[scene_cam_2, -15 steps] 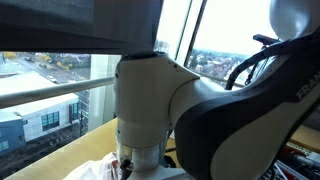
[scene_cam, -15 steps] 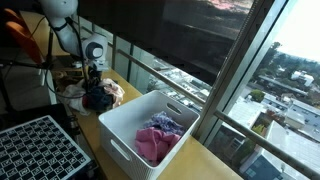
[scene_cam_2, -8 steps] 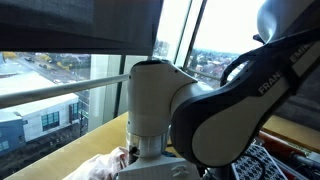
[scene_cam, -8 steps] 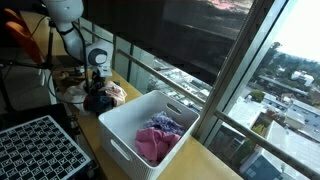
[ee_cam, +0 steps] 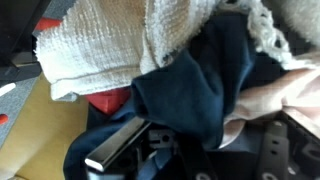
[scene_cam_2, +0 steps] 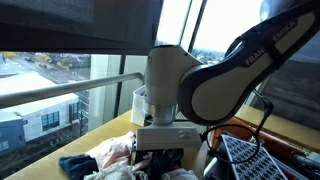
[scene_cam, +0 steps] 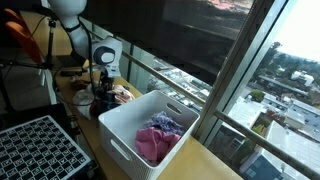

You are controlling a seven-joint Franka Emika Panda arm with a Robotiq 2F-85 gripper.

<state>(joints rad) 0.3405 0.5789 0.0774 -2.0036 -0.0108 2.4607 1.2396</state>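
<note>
On the wooden table by the window lies a pile of clothes (scene_cam: 108,97). My gripper (scene_cam: 103,96) is down in that pile. In the wrist view a dark blue cloth (ee_cam: 190,85) fills the middle and runs down between the jaws, and my gripper (ee_cam: 190,152) is shut on it. A white knitted towel (ee_cam: 100,45) lies over the blue cloth's upper left. A pale pink garment (ee_cam: 275,100) lies to its right and something red (ee_cam: 112,100) shows under the towel. In an exterior view, blue cloth (scene_cam_2: 75,165) and white cloth (scene_cam_2: 115,153) lie beside my gripper (scene_cam_2: 163,160).
A white plastic bin (scene_cam: 118,125) holding pink and purple clothes (scene_cam: 158,135) stands just beside the pile. A black gridded board (scene_cam: 35,148) sits at the near table edge. A window railing (scene_cam: 170,75) runs along the far side.
The arm has shifted across the clothes pile, and the jaws went from wide open to shut on the dark blue cloth.
</note>
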